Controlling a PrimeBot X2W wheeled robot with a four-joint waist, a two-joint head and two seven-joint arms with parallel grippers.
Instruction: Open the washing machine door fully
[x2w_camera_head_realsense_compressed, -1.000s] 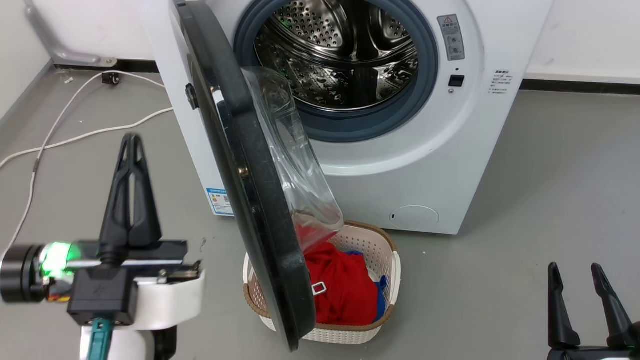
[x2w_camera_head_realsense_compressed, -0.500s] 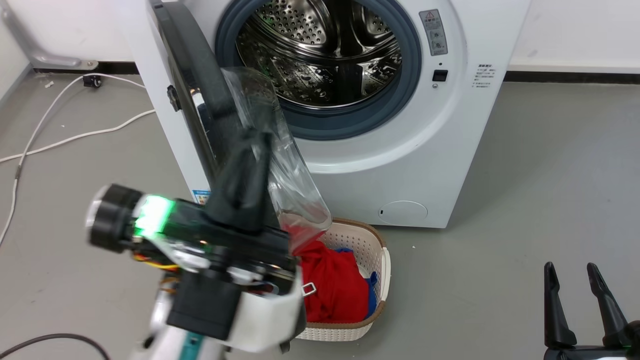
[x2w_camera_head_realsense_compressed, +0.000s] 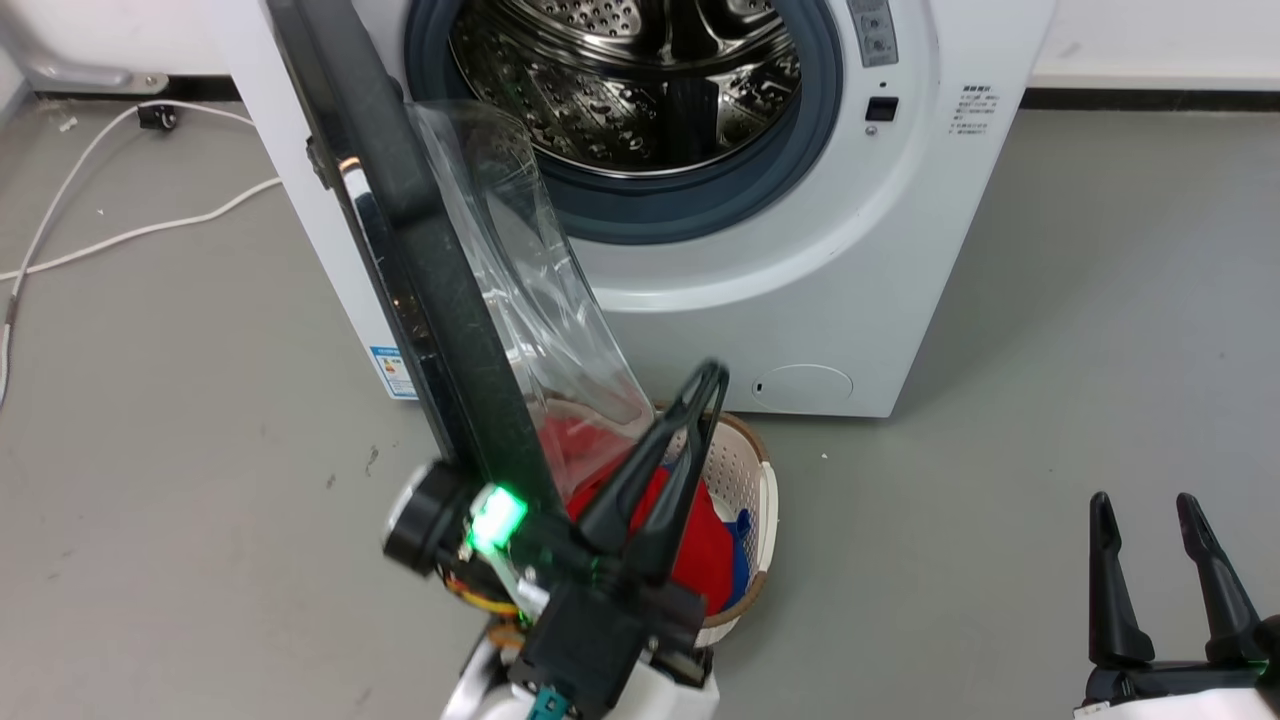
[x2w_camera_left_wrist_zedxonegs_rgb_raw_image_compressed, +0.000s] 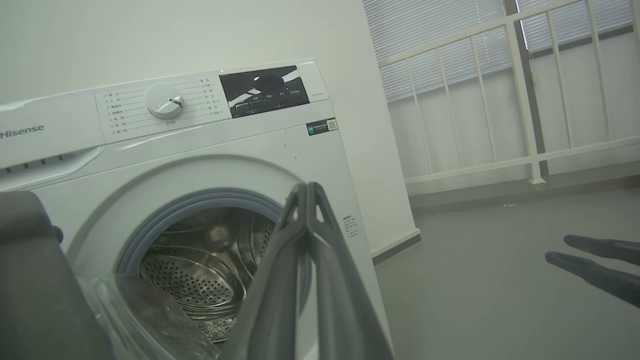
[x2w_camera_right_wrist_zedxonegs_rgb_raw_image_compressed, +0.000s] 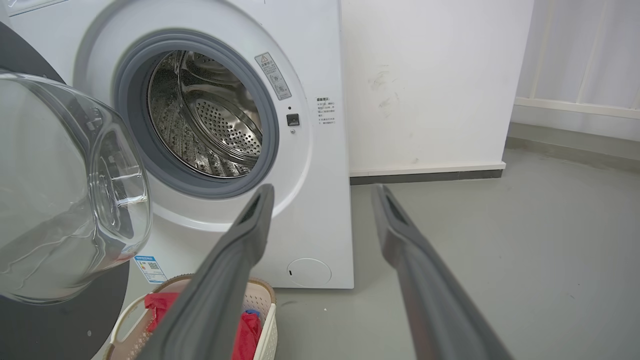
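The white washing machine (x2w_camera_head_realsense_compressed: 850, 250) stands at the back with its steel drum exposed. The washing machine door (x2w_camera_head_realsense_compressed: 430, 260) stands ajar, edge-on to me, its black rim running down toward the basket and its glass bowl (x2w_camera_head_realsense_compressed: 530, 290) bulging right. My left gripper (x2w_camera_head_realsense_compressed: 710, 378) is shut and empty. It sits on the door's inner side just below the bowl, over the basket, fingers pointing up toward the machine's front. In the left wrist view the shut gripper (x2w_camera_left_wrist_zedxonegs_rgb_raw_image_compressed: 306, 186) points at the drum opening, the door (x2w_camera_left_wrist_zedxonegs_rgb_raw_image_compressed: 25, 280) at the left edge. My right gripper (x2w_camera_head_realsense_compressed: 1145, 505) is open at the lower right, far from the door.
A cream basket (x2w_camera_head_realsense_compressed: 745, 480) holding red and blue clothes sits on the grey floor just in front of the machine, under the door. White cables (x2w_camera_head_realsense_compressed: 120, 235) lie on the floor at the left. A white railing (x2w_camera_left_wrist_zedxonegs_rgb_raw_image_compressed: 500, 100) stands to the machine's right.
My left arm swung from the outer left side of the door, across its lower edge, to the inner right side over the basket. The head camera shifted. The door's angle looks much the same.
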